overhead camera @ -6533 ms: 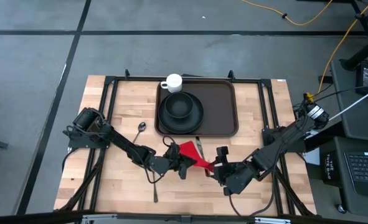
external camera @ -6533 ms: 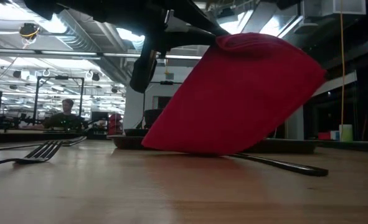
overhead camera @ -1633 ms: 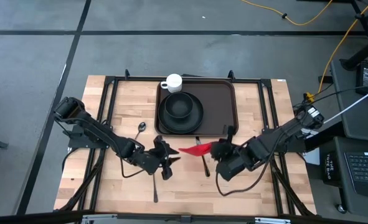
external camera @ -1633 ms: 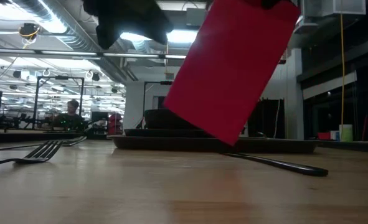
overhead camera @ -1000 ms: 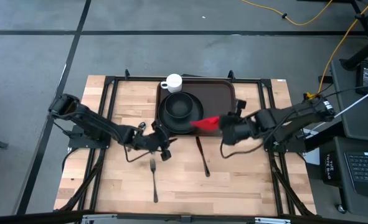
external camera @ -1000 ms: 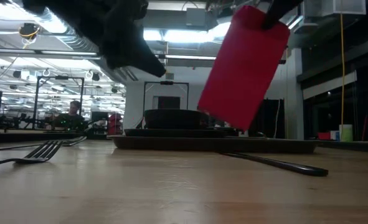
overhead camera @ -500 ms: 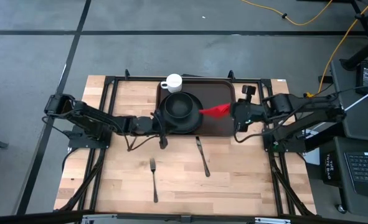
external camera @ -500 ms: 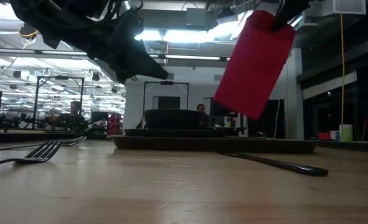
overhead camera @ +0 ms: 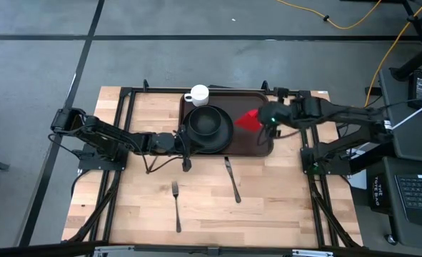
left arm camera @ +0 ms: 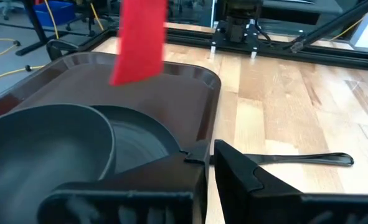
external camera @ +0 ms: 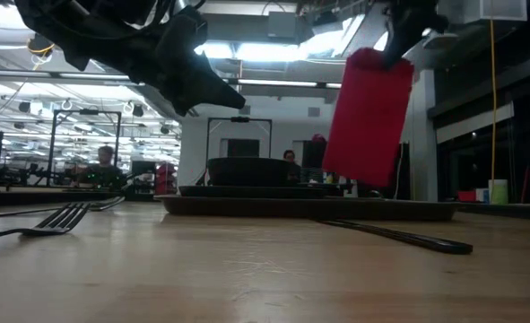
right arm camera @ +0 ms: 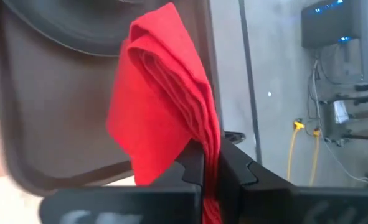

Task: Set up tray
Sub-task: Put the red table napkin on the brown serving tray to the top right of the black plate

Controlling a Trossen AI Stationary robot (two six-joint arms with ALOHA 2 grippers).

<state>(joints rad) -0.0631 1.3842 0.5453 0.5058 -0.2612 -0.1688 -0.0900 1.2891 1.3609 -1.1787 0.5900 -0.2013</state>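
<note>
Two arms | wood table (overhead camera: 282, 193) | tray (overhead camera: 257, 139) | open-plan room behind

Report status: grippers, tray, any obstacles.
Right gripper shut on red napkin above tray. Left gripper shut near plate. Nothing blocking.

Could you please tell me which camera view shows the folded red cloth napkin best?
The right wrist view: the folded red cloth napkin fills it, pinched in the right claw. High view shows a small patch, low view a hanging sheet, left wrist view a strip.
</note>
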